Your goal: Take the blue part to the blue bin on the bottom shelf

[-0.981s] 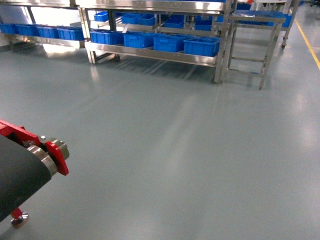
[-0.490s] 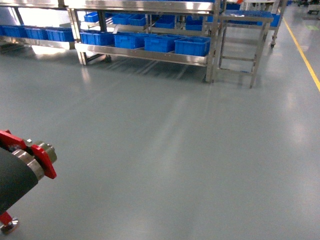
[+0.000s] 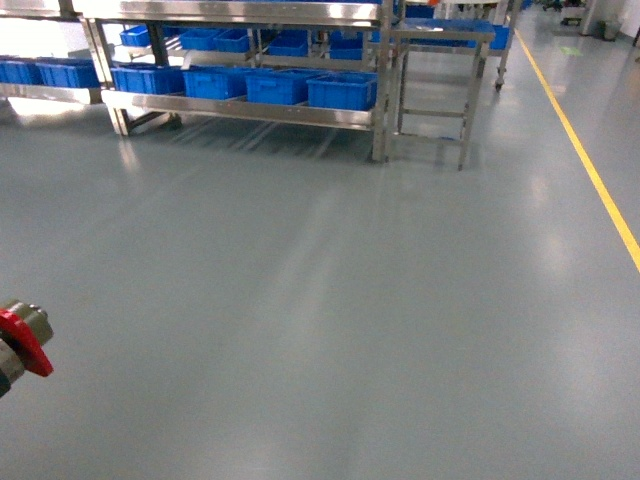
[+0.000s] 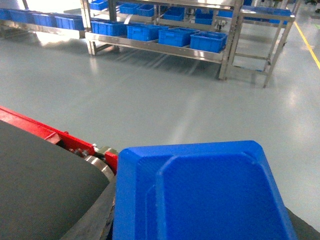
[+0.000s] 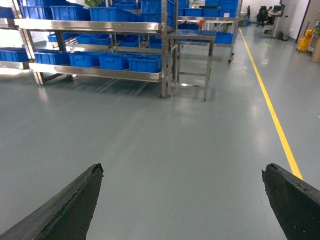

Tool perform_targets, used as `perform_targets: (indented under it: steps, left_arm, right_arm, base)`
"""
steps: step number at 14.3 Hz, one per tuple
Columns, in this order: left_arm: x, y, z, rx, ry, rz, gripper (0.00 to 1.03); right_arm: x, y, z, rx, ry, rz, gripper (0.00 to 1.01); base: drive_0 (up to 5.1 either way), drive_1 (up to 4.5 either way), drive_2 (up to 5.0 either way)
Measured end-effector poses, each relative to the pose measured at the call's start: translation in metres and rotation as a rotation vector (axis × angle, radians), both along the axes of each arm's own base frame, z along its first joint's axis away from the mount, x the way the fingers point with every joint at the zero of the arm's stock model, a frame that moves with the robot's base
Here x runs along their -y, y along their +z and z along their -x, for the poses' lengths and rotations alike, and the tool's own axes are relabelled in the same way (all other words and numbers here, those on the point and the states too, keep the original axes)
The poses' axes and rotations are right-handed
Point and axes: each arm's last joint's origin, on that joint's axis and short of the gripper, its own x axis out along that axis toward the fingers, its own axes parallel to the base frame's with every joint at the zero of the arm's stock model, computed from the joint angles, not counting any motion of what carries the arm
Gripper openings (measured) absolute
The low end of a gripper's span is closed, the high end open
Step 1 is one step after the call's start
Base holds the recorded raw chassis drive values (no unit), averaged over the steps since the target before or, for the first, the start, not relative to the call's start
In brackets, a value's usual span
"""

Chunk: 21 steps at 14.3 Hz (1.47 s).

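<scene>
Blue bins (image 3: 342,90) on bottom shelf (image 3: 240,111)

Blue part (image 4: 205,195) is filling the bottom of the left wrist view: dark blue block w/ bevelled corners and a raised inner panel, finely textured, sitting close under the camera; how it's being held can't be told. Bottom shelf (image 3: 240,110) is lying far across the floor, shiny steel, carrying a row of bright blue crates. Rightmost one, blue bin (image 3: 342,91), is sitting upright at the shelf's end, contents too small to tell.
</scene>
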Motion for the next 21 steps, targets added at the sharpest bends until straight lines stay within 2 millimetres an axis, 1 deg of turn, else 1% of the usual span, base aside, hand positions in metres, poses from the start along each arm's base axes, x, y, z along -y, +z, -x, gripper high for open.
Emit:
perform_targets:
  steps: [9,21]
  left_arm:
    - [0.0001,-0.0002,0.0000,-0.002,-0.001,-0.001,0.44]
    - [0.0001,0.0003,0.0000,0.003,-0.001,0.002,0.44]
  right_arm:
    - [0.0000,0.0001,0.0000,0.001,0.000,0.000,0.98]
    - [0.0000,0.0003,0.0000,0.003,0.000,0.000,0.98]
  base:
    - [-1.5,-1.51,-1.5]
    - [0.0,4.00,-4.0]
